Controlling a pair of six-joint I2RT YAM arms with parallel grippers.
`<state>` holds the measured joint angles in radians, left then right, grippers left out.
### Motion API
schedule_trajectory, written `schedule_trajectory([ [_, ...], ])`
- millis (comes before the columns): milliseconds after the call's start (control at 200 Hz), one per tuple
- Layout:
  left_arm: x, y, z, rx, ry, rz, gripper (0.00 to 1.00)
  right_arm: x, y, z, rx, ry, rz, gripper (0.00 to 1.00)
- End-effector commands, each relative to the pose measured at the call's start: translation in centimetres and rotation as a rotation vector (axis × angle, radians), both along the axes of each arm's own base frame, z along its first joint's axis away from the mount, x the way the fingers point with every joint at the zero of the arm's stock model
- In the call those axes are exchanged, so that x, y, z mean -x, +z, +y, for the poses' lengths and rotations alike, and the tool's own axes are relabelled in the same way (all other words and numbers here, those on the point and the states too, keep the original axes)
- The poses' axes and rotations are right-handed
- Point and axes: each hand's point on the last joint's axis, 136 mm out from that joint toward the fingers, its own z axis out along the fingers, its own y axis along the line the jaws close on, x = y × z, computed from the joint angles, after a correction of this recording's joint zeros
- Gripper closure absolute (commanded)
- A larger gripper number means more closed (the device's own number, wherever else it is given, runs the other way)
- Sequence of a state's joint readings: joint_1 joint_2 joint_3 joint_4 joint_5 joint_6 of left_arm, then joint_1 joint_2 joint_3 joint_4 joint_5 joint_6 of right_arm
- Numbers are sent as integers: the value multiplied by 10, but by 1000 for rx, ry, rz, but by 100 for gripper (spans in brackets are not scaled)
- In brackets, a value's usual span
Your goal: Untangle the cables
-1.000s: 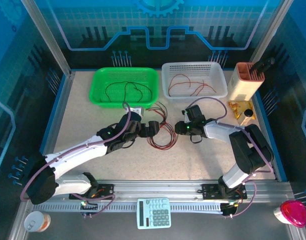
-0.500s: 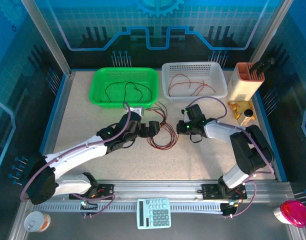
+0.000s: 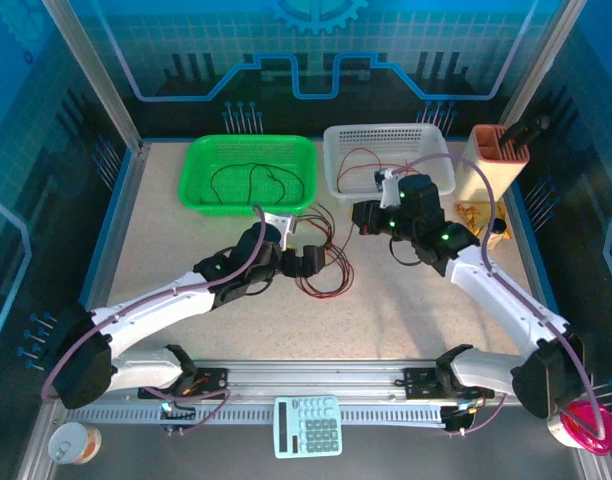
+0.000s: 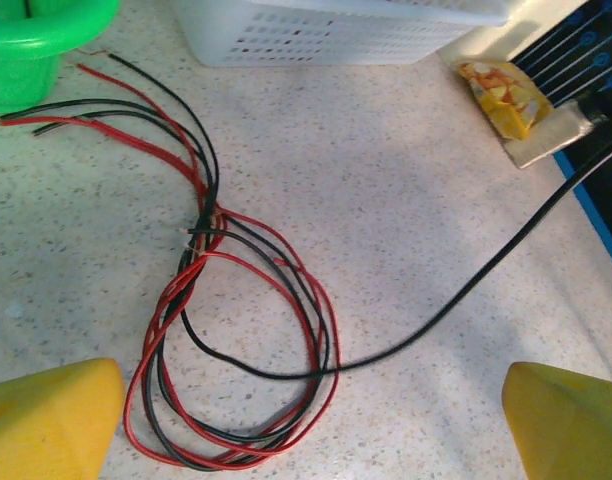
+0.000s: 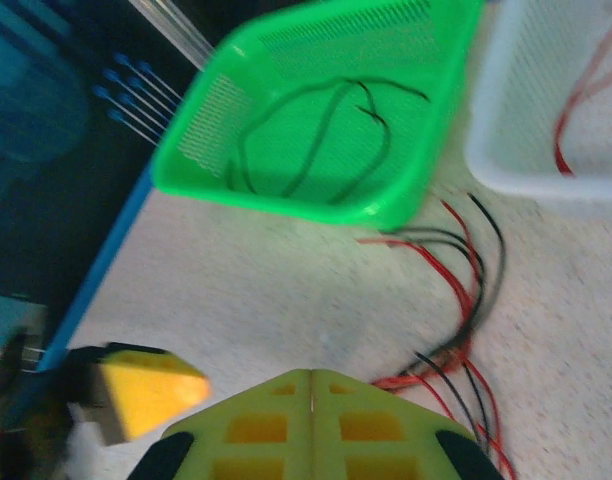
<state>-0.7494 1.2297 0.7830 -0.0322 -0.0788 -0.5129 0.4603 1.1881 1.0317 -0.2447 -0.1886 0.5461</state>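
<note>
Right gripper [image 5: 311,385] closed, left gripper [image 4: 308,372] spread, green basket [image 3: 196,160] holds black cables [image 3: 251,180], white basket [image 3: 386,128] red cables [image 3: 366,165]

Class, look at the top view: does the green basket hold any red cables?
No, the cables lying in the green basket are black.

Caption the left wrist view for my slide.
Open left gripper over tangled red and black cables; one black strand runs off right.
</note>
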Motion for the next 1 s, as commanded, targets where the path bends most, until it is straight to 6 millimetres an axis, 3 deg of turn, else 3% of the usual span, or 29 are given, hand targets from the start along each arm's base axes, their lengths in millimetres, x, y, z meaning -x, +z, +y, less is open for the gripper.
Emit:
schedule_trajectory([
  [0, -2, 56, -23, 84, -104, -135, 8, 19, 35, 12, -28, 64, -33, 100],
  [160, -5, 93, -38, 141, -162, -209, 18, 29, 64, 22, -61, 112, -80, 100],
  [330, -1, 115, -55, 231, -229, -230, 29, 34, 70, 26, -91, 131, -78, 100],
  [615, -6, 109, -66, 254, -249, -213, 47, 37, 74, 31, -125, 152, -77, 100],
  [840, -14, 111, -75, 254, -255, -217, 52, 37, 72, 34, -142, 160, -70, 100],
  [995, -19, 110, -82, 261, -265, -212, 63, 36, 70, 35, -147, 164, -64, 100],
])
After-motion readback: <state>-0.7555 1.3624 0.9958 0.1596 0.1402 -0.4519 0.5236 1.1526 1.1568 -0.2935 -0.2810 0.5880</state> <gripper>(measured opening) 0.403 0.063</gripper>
